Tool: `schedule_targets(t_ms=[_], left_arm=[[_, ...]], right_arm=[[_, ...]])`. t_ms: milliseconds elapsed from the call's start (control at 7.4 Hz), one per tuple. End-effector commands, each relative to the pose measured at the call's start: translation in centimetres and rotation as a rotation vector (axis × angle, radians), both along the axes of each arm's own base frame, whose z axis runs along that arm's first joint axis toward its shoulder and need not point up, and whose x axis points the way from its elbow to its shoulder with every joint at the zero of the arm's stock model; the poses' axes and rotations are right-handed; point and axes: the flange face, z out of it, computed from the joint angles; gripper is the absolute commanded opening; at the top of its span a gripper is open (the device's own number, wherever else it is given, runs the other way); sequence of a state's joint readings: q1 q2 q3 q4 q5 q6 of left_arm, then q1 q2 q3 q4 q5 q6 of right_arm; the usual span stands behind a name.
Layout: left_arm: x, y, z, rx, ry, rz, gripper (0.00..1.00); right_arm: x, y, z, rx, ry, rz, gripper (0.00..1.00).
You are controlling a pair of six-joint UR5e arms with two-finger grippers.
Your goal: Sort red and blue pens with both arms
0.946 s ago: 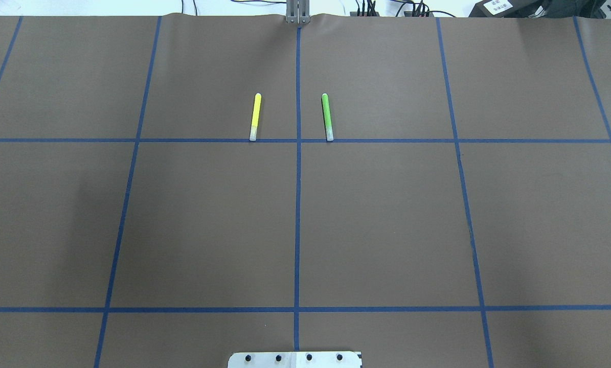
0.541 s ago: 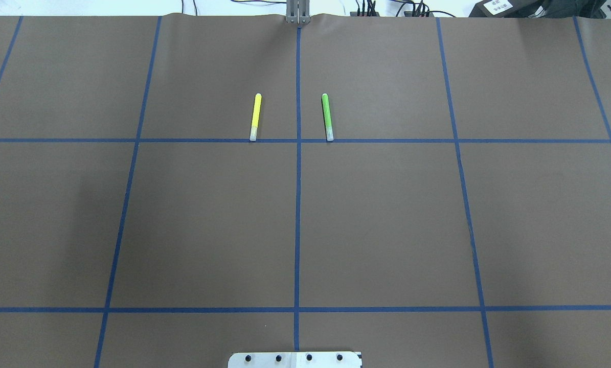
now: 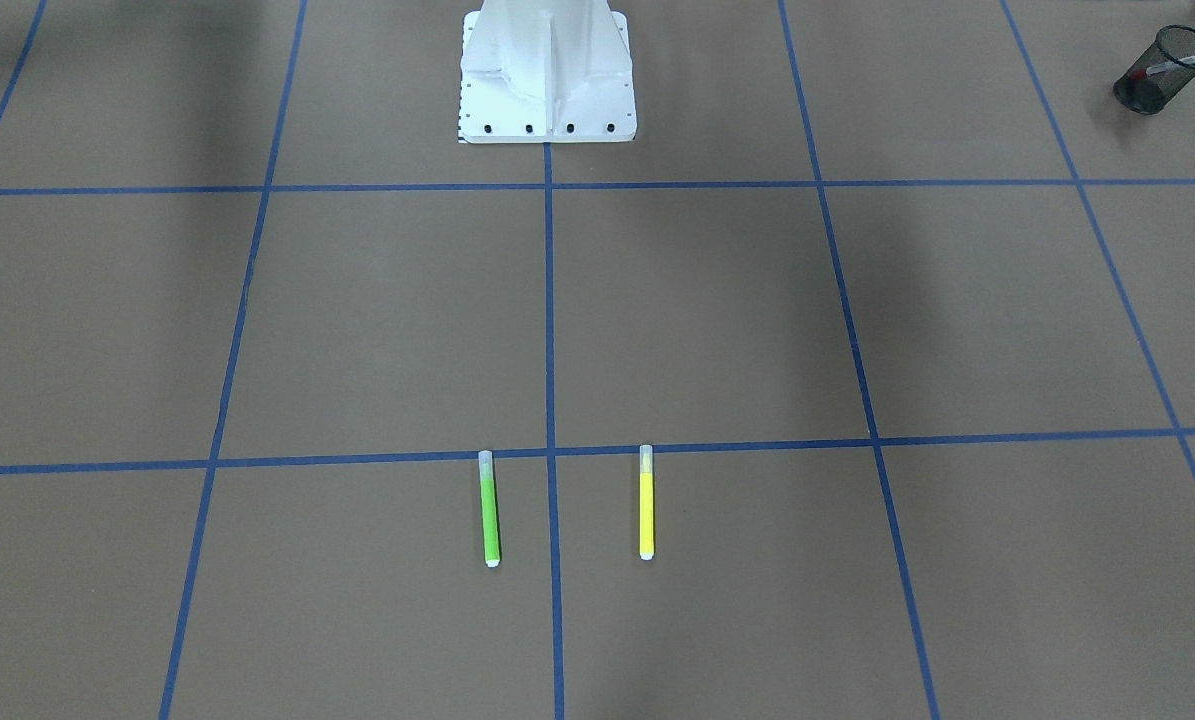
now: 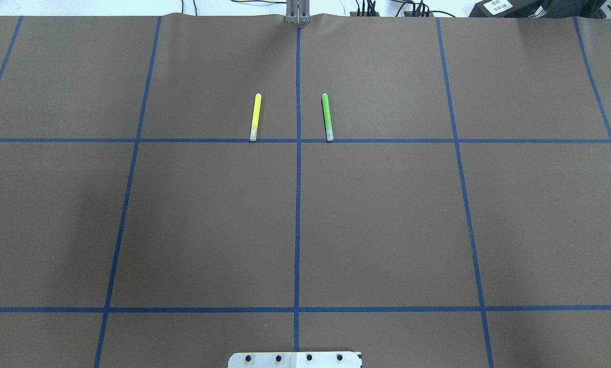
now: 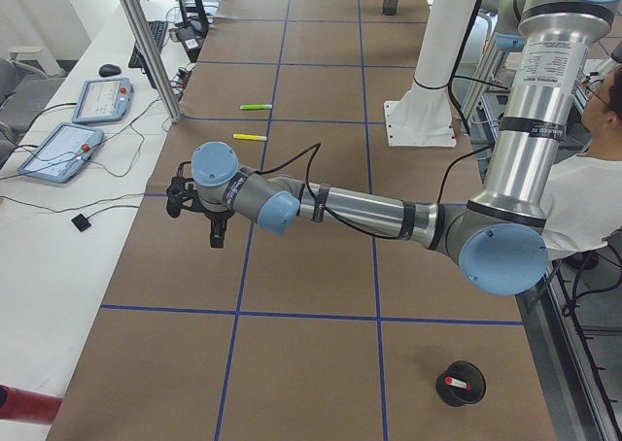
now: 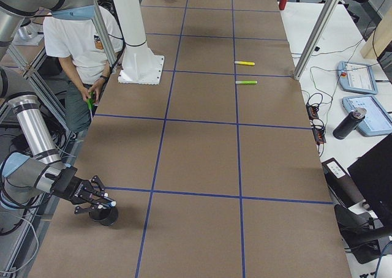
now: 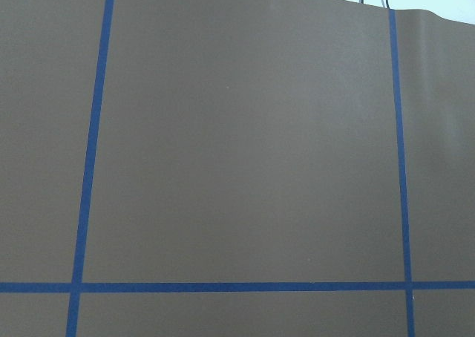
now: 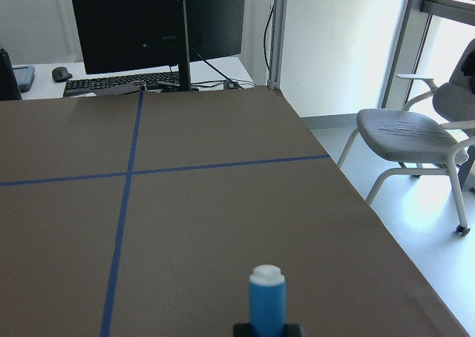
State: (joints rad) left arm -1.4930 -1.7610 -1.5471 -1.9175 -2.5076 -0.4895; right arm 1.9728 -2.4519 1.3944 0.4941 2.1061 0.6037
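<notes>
The red pen (image 3: 1189,61) stands in a black mesh cup (image 3: 1145,82) well off to the left of the white pedestal (image 3: 547,70). The step in hand therefore looks like the other pen's drop: well off to the pedestal's right, the right gripper (image 6: 98,199) seems clamped on the blue pen (image 8: 266,296), just above a second mesh cup (image 6: 105,217). Next it likely needs to lower the pen into that cup's mouth and let go; the left gripper (image 5: 216,229) hovers forward-left of the pedestal, its fingers wide open.
</notes>
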Motion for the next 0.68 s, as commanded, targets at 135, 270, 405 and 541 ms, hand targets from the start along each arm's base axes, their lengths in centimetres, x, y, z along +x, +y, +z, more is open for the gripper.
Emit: schedule_targets(t_ms=[135, 270, 405, 541], left_arm=[[-0.3, 0.3, -0.1, 0.004, -0.001, -0.005, 0.98], [-0.3, 0.4, 0.0, 0.002, 0.001, -0.004, 0.98], [-0.3, 0.5, 0.0, 0.002, -0.001, -0.005, 0.98], [-0.3, 0.6, -0.2, 0.005, 0.001, -0.004, 0.98]], right_arm=[[-1.2, 2.0, 1.5, 0.07, -0.066, 0.026, 0.0], [-1.3, 1.9, 2.3, 0.078, -0.077, 0.008, 0.0], [-1.5, 1.6, 2.6, 0.084, -0.088, -0.018, 0.0], [-1.9, 2.0, 2.9, 0.079, -0.106, -0.045, 0.0]])
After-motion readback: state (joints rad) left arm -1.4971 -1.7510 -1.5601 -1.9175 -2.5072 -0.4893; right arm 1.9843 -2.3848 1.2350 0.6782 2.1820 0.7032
